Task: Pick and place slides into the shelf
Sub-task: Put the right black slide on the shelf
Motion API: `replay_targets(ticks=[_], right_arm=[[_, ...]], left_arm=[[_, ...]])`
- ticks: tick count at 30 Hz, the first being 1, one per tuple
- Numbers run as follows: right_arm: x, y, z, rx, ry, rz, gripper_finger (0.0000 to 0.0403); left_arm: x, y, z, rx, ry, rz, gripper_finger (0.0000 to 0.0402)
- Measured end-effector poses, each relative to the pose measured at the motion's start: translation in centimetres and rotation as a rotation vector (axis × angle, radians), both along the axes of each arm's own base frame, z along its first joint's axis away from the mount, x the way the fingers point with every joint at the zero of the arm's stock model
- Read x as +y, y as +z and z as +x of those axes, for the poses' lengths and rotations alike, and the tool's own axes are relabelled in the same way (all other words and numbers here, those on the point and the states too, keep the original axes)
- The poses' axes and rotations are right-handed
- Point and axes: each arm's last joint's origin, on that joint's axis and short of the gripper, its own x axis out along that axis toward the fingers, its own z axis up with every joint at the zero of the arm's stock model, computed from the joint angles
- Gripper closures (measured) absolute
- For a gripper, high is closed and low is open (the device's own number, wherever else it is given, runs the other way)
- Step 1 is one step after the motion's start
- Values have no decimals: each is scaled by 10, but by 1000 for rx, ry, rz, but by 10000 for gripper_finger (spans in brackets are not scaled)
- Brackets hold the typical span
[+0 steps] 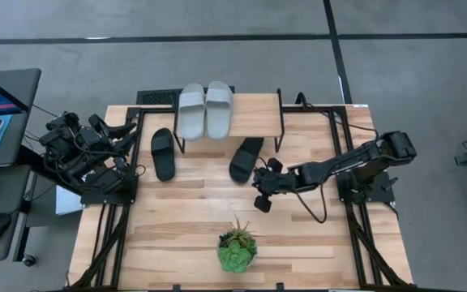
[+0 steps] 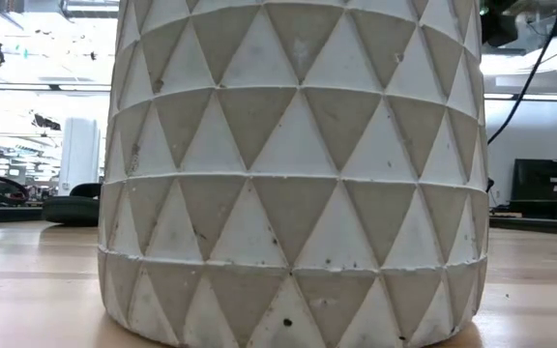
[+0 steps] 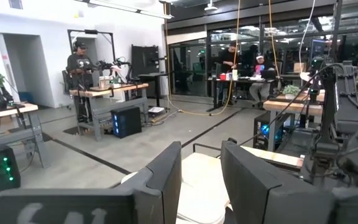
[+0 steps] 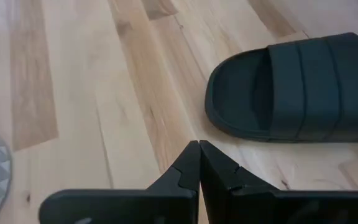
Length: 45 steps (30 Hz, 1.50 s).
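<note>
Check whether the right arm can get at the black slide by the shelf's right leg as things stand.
Probably yes. The right gripper hovers just beside that black slide, with bare table between them. Its fingers are shut, so they must open first. The shelf leg stands close behind.

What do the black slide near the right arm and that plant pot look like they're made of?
Black slide: probably moulded rubber or foam, matte, with a ribbed strap and no seams. Plant pot: likely cast concrete or stone, pale grey, dull, with raised triangles and small pits.

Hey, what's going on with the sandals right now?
Right end effector shut, empty, beside black slide. Left end effector parked at the table's left edge, open. Two grey slides on shelf; other black slide on table.
</note>
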Motion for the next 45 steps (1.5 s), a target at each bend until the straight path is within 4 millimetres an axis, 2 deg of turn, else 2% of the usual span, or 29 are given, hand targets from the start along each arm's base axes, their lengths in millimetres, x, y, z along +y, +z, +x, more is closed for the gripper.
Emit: replay_targets(ticks=[9, 19, 29, 32, 39, 45], right_arm=[[5, -9, 20, 35, 11, 5, 403], [7, -27, 33, 216, 18, -18, 403], [5, -25, 38, 206, 8, -16, 401], [2, -25, 38, 206, 0, -15, 386], [1, -25, 38, 206, -3, -14, 318], [1, -25, 38, 213, 30, -46, 276]], left_arm=[[0, 0, 0, -4, 4, -24, 299], [0, 0, 0, -3, 4, -24, 299], [0, 0, 0, -3, 4, -23, 299], [0, 0, 0, -3, 4, -24, 299], [0, 0, 0, -3, 4, -24, 299], [0, 0, 0, -3, 4, -23, 299]])
